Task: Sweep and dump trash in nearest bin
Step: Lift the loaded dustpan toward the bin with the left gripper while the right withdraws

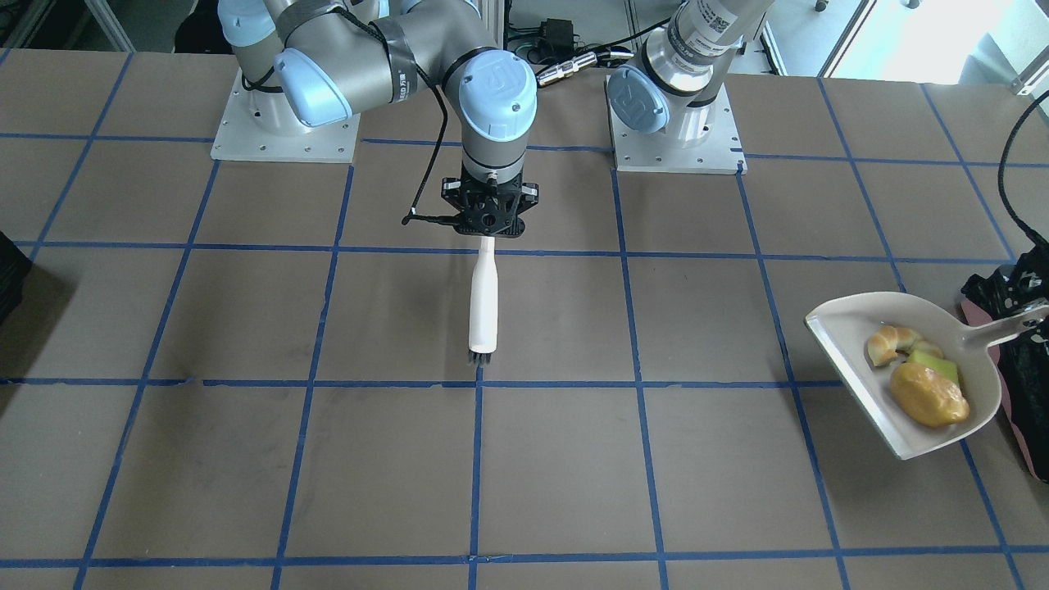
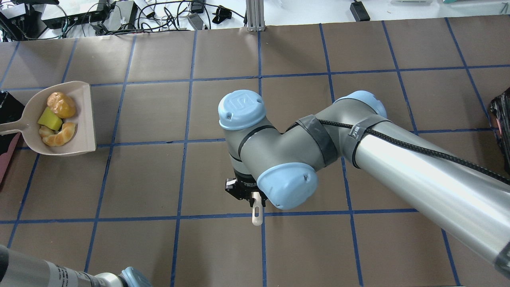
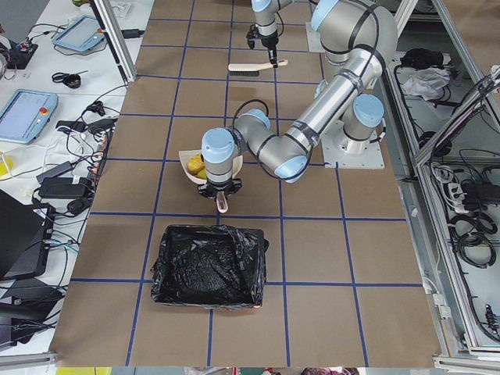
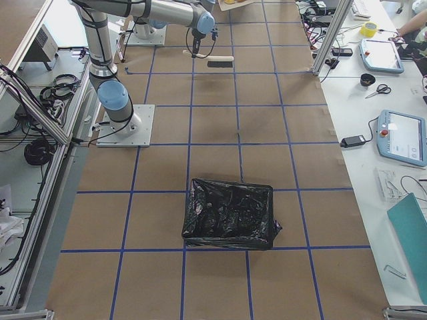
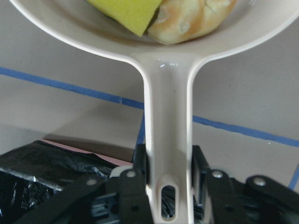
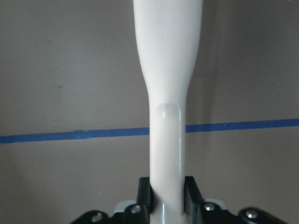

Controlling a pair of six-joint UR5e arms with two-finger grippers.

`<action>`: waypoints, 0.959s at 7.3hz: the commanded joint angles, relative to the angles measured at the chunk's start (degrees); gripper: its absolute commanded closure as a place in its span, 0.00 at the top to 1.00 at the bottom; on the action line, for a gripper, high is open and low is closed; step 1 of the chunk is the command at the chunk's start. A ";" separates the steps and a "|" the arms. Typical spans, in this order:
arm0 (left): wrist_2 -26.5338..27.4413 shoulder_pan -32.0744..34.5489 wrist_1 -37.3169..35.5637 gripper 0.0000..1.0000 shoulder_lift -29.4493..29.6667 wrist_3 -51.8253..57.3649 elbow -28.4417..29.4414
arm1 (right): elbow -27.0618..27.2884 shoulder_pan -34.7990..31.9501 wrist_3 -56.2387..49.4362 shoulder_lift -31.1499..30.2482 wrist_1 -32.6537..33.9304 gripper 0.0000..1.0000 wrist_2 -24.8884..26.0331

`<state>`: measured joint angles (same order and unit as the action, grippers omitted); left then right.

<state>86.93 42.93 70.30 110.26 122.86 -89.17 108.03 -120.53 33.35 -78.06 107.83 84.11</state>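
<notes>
The salmon-pink bin (image 3: 205, 266), lined with a crinkled black bag, stands at the end of the brown, blue-taped table (image 1: 574, 459) on the robot's left. The left gripper (image 5: 169, 163) hangs right over the bin's table-centre edge: in the left wrist view the black liner and a sliver of pink rim lie directly below it. Its jaws are clamped on either side of the beige dustpan's handle (image 5: 168, 116). The dustpan (image 1: 852, 328) reaches out from the bin toward the middle of the table, with its open lip facing away from the bin. All the trash lies in the pan, gathered at the handle end nearest the bin. There the yellow-and-green sponge (image 1: 934, 360) is wedged between the brown potato-like lump (image 1: 928, 395) and the tan braided bread-like piece (image 1: 889, 344), touching both. The pan is held well above the table. Well apart from the bin, around the middle of the table, the right gripper (image 6: 167, 191) points downward and grips the thin end of the white brush (image 1: 483, 303). The brush's dark bristles are at the end away from the robot. Farthest from the bin, at the opposite end of the table, sits a plain black-bagged container (image 4: 230, 213).
</notes>
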 commanded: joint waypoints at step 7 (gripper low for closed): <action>2.09 -8.73 16.01 0.00 15.66 18.36 34.72 | 3.77 0.38 3.48 -0.25 5.20 0.00 -3.69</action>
<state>88.02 35.31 86.18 122.58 138.10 -60.00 111.79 -120.15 36.73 -78.39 113.00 80.47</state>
